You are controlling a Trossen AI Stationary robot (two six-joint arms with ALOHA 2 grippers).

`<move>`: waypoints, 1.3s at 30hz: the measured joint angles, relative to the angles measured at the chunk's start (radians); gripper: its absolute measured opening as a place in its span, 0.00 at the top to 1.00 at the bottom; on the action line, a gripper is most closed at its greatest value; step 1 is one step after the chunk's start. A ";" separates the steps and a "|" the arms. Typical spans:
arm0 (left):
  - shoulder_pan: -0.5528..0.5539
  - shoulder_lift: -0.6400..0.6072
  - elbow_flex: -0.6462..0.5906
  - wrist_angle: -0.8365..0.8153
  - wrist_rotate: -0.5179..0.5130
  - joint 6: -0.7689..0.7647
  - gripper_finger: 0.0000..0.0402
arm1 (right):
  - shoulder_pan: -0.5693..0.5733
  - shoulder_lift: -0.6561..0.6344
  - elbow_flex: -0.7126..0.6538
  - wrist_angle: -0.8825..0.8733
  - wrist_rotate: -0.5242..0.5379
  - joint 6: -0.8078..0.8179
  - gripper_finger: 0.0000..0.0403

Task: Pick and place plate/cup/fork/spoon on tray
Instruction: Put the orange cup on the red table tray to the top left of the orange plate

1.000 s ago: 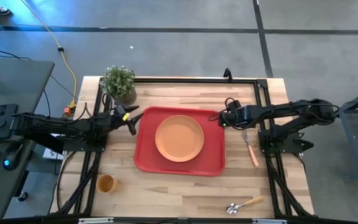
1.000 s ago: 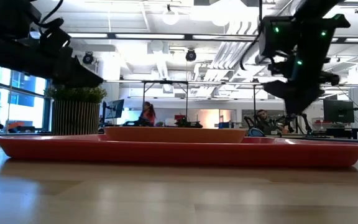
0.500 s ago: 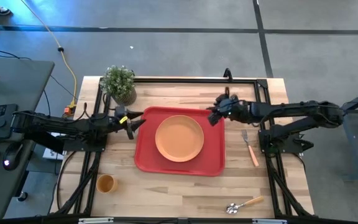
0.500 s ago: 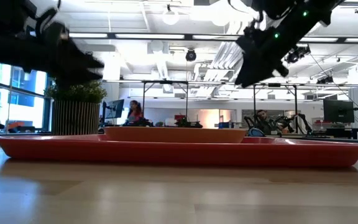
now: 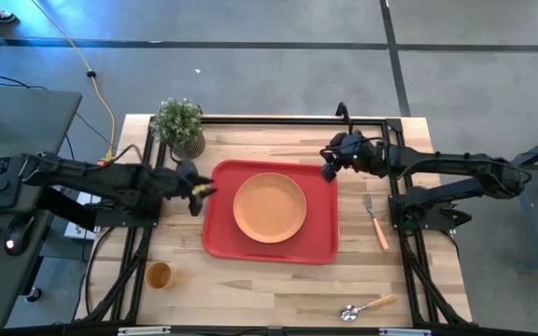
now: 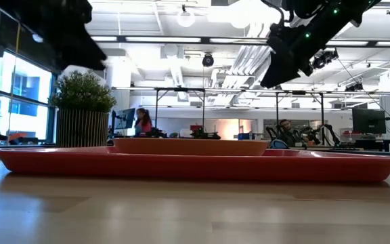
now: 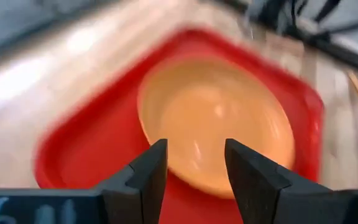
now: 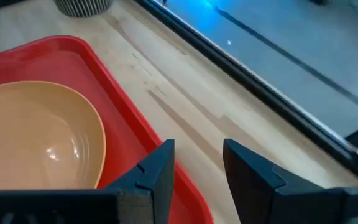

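Observation:
The orange plate [image 5: 269,207] lies flat on the middle of the red tray [image 5: 220,239]; both also show in the low view, the plate [image 6: 189,145] on the tray [image 6: 195,167]. The orange cup [image 5: 159,275] stands on the table near the near left corner. The fork [image 5: 375,220] lies on the table right of the tray. The spoon [image 5: 366,307] lies by the near edge at the right. My left gripper [image 5: 199,189] is open and empty over the tray's left edge. My right gripper [image 5: 328,168] is open and empty above the tray's far right corner.
A potted green plant [image 5: 177,124] stands at the far left of the table, just beyond the tray's far left corner. A dark frame [image 5: 288,119] runs along the table's far and side edges. Bare wood lies between the tray and the near edge.
My right gripper has risen from low beside the tray's right edge, tipped from pointing down to slanting, and shifted a little toward the far edge. My left gripper has risen and drifted slightly toward the near edge, over the tray's left rim. Both stay open.

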 joint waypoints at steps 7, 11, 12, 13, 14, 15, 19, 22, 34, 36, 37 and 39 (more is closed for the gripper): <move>-0.137 0.122 0.184 -0.291 0.112 -0.148 0.63 | -0.029 -0.002 0.000 0.074 0.000 -0.130 0.68; -0.207 0.177 0.262 -0.451 0.211 -0.185 0.63 | -0.070 -0.002 0.000 0.065 -0.061 -0.158 0.68; -0.225 0.188 0.273 -0.479 0.228 -0.191 0.63 | -0.079 -0.002 0.000 0.060 -0.074 -0.159 0.68; -0.242 0.198 0.280 -0.506 0.230 -0.192 0.63 | -0.085 -0.002 0.000 0.055 -0.080 -0.159 0.68; -0.256 0.210 0.281 -0.530 0.216 -0.196 0.63 | -0.087 -0.002 0.000 0.052 -0.081 -0.159 0.68; -0.267 0.228 0.280 -0.558 0.197 -0.210 0.63 | -0.089 -0.002 0.000 0.052 -0.080 -0.163 0.68; -0.297 0.321 0.273 -0.590 0.215 -0.194 0.63 | -0.090 0.016 0.000 0.168 -0.034 -0.228 0.68; -0.298 0.372 0.275 -0.581 0.245 -0.173 0.63 | -0.090 0.028 0.000 0.264 -0.096 -0.271 0.68; -0.344 0.412 0.359 -0.735 0.439 -0.207 0.63 | 0.020 0.176 0.000 0.354 -0.385 -0.116 0.68; -0.346 0.410 0.362 -0.776 0.529 -0.259 0.63 | 0.051 0.240 0.000 0.377 -0.352 -0.113 0.68; -0.349 0.410 0.362 -0.781 0.578 -0.289 0.63 | 0.064 0.269 0.000 0.403 -0.346 -0.105 0.68; -0.367 0.403 0.363 -0.796 0.663 -0.355 0.63 | 0.084 0.319 0.000 0.448 -0.341 -0.101 0.68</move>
